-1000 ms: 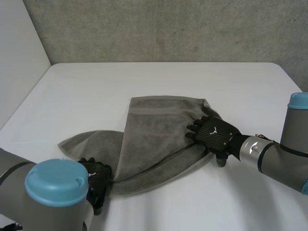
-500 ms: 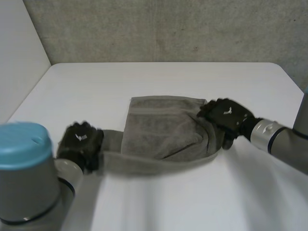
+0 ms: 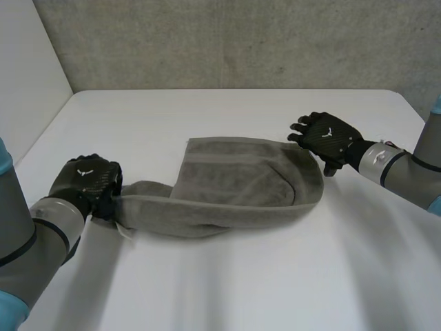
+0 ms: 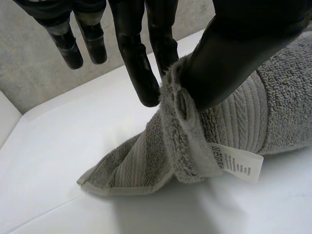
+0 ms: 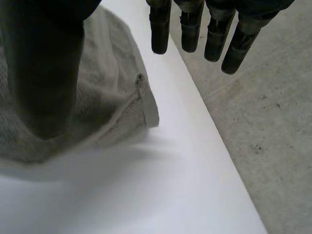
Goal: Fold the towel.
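Note:
A grey towel (image 3: 234, 186) lies bunched across the middle of the white table (image 3: 227, 283), with its left end drawn out into a narrow strip. My left hand (image 3: 88, 183) is at that left end. In the left wrist view my left hand (image 4: 234, 53) pinches the towel's (image 4: 273, 107) hem between thumb and a finger, next to a white label (image 4: 237, 163). My right hand (image 3: 328, 135) hovers by the towel's far right corner, fingers straight. In the right wrist view my right hand (image 5: 191, 24) holds nothing, and the towel corner (image 5: 141, 100) lies below the thumb.
A concrete wall (image 3: 227, 41) runs behind the table's far edge. A pale panel (image 3: 24, 83) stands at the left. In the right wrist view the table's edge (image 5: 214, 136) passes close beyond my fingertips, with grey concrete (image 5: 263, 122) past it.
My left hand closed on the towel's left end and pulled it out to the left. My right hand lifted off the towel and drew back to the far right.

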### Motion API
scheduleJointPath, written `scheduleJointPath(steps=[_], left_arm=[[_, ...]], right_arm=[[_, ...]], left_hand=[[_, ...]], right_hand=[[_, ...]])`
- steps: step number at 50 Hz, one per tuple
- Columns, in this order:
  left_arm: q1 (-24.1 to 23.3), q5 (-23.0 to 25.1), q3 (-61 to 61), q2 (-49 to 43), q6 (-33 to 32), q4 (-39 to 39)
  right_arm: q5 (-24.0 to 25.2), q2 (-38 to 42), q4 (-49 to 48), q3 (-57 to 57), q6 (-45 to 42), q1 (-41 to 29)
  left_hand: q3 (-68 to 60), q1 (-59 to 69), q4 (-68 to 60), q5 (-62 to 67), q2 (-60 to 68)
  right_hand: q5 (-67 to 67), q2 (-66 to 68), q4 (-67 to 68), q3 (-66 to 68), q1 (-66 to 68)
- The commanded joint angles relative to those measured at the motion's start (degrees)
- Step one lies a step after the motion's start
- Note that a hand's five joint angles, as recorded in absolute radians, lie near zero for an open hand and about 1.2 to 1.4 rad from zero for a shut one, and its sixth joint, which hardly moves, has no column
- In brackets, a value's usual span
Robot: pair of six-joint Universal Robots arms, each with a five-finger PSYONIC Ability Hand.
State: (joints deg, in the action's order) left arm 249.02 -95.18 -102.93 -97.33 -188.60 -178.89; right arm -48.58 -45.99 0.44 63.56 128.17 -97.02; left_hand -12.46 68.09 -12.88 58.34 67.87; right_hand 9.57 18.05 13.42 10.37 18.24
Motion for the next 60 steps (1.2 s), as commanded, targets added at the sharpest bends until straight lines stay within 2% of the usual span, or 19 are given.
scheduleJointPath(steps=[1, 3, 9, 16, 23, 28, 30, 31, 33, 34, 36, 39, 60], left_arm=[[1.12, 0.7, -0.43, 0.29, 0.07, 0.91], [1.12, 0.7, -0.52, 0.29, 0.07, 0.99], [1.03, 0.7, -0.96, 0.29, 0.25, 1.08], [1.38, 0.7, -0.69, 0.29, 0.34, 1.08], [4.02, 1.05, -0.61, 0.38, 0.34, 1.7], [4.72, 2.37, -0.69, 0.38, 0.42, 1.7], [4.81, 2.72, -0.78, 0.38, 0.51, 1.79], [4.81, 3.16, -0.87, 0.38, 0.6, 1.79], [4.81, 3.6, -0.96, 0.38, 0.69, 1.79], [4.73, 3.95, -0.96, 0.47, 0.77, 1.79], [4.64, 4.13, -0.96, 0.47, 0.86, 1.79], [4.64, 4.13, -0.87, 0.73, 0.78, 1.79], [6.66, 4.22, -0.52, 2.05, 0.78, 1.79]], right_arm=[[2.09, 2.13, -0.09, -1.33, -8.2, 0.08], [4.1, 2.22, -0.17, -1.16, -10.21, 0.16], [5.95, 3.09, -0.87, -1.07, -11.63, 0.52], [5.34, 5.99, -4.39, -1.59, -14.0, 0.86], [4.9, 6.7, -3.78, -2.65, -13.74, 3.94], [4.28, 6.17, -2.9, -2.91, -7.85, 5.09], [3.76, 5.91, -2.29, -3.96, 2.02, 5.87], [3.76, 5.91, -2.28, -3.97, 2.08, 5.88], [4.28, 5.91, -2.37, -5.19, 13.8, 6.4], [4.28, 5.91, -2.37, -5.2, 13.86, 6.4], [4.72, 6.34, -2.55, -6.34, 21.65, 6.67], [4.72, 6.87, -2.64, -7.22, 23.96, 6.58], [3.06, 13.03, -2.37, -12.67, 23.97, 5.97]], left_hand=[[2.46, -1.02, 2.88, -1.27, -0.8], [2.46, -1.02, 2.88, -1.27, -0.8], [2.46, -1.02, 2.88, -1.27, -0.8], [2.46, -0.85, 2.88, -1.1, -0.64], [2.46, -0.85, 2.88, -1.1, -0.64], [2.46, -0.85, 2.88, -1.1, -0.64], [2.46, -0.85, 2.88, -1.1, -0.64], [2.46, -0.85, 2.88, -1.1, -0.64], [2.46, -0.85, 2.88, -1.1, -0.64], [2.46, -0.85, 2.88, -1.1, -0.64], [2.46, -0.85, 2.88, -1.1, -0.64], [2.46, -0.85, 2.88, -1.1, -0.64], [2.46, -1.02, 2.88, -1.27, -0.8]], right_hand=[[0.44, 1.96, -3.42, -0.37, 1.77], [1.27, 2.79, -3.42, -0.37, 2.6], [2.78, 4.31, -3.42, -0.37, 4.12], [2.79, 4.31, -3.42, -0.37, 4.13], [3.3, 4.82, -3.42, -0.37, 4.63], [5.15, 6.67, -3.42, -0.37, 6.48], [7.49, 9.01, -3.42, -0.37, 8.83], [7.5, 9.02, -3.42, -0.37, 8.84], [8.67, 10.19, -3.42, -0.37, 10.0], [8.68, 10.2, -3.42, -0.37, 10.01], [9.18, 10.71, -3.42, -0.37, 10.52], [9.18, 10.71, -3.42, -0.37, 10.52], [15.41, 16.93, -3.42, -0.37, 16.74]])
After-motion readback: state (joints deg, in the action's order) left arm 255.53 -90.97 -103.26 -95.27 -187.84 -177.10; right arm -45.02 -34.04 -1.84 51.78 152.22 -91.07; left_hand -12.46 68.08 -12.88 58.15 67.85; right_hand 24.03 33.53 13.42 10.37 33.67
